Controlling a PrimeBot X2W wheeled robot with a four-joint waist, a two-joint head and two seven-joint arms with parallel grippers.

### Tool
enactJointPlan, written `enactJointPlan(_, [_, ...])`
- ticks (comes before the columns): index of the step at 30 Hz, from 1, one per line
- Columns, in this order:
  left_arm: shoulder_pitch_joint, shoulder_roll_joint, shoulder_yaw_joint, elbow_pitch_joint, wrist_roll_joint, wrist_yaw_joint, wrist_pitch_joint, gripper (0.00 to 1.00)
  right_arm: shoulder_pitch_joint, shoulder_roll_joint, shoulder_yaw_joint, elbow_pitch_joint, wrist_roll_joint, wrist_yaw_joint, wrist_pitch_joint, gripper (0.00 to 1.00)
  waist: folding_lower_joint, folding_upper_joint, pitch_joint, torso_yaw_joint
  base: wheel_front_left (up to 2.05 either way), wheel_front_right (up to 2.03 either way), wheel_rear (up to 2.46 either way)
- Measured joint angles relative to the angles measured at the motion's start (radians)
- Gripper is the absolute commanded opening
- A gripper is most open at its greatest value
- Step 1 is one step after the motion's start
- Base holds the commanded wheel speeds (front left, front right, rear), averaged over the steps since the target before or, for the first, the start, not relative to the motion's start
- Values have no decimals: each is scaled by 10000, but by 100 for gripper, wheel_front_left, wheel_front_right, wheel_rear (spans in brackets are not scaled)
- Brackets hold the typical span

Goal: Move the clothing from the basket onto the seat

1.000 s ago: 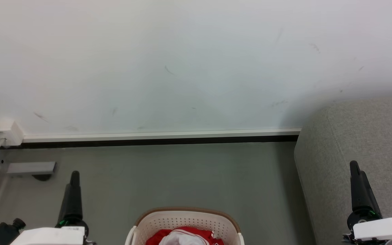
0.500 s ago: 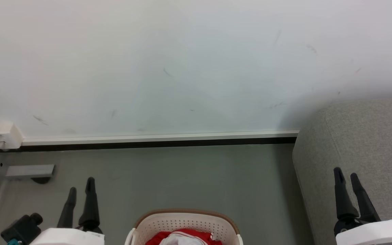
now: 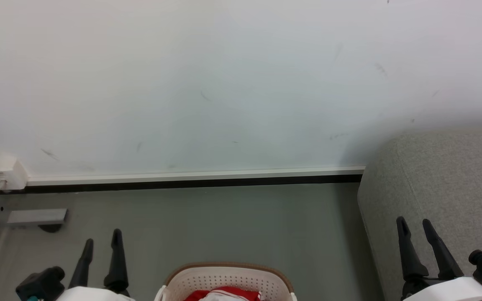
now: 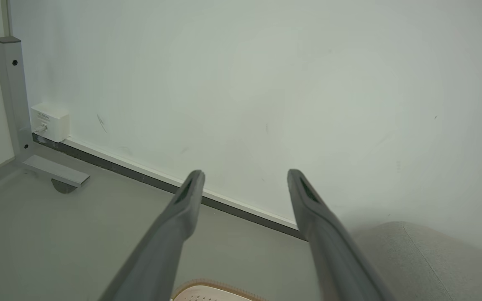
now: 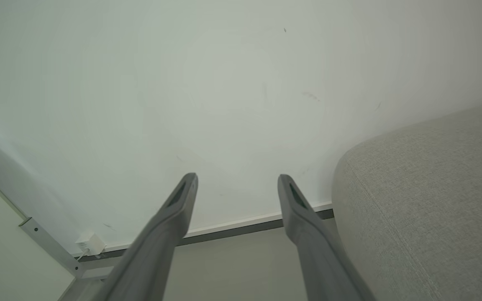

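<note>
The cream basket with its brown rim sits on the floor at the bottom centre of the head view. Red and white clothing lies inside it, mostly cut off by the frame edge. The grey seat fills the right side. My left gripper stands open to the left of the basket, fingers apart and empty. My right gripper is open in front of the seat's rounded end. In the left wrist view the open left gripper points at the wall, with the basket rim below. In the right wrist view the open right gripper stands beside the seat.
A white wall with a skirting strip runs behind the grey floor. A white socket box and a grey metal bracket stand at the far left corner.
Both grippers have turned so their two fingers show side by side, and sunk lower in the picture. The head camera has tilted up; the basket sits lower in view.
</note>
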Motion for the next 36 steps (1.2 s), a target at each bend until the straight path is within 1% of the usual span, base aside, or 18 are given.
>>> enactJointPlan(11, [15,69,-148,-38,1028,171,-261,100,-1,-67,111,222,-1360,0,-255,100,0,0,11,56,0,0,0])
enactJointPlan(36, [33,127,-194,-61,3081,276,-773,100,-14,-75,276,184,-3277,0,-792,100,0,0,131,154,0,0,0])
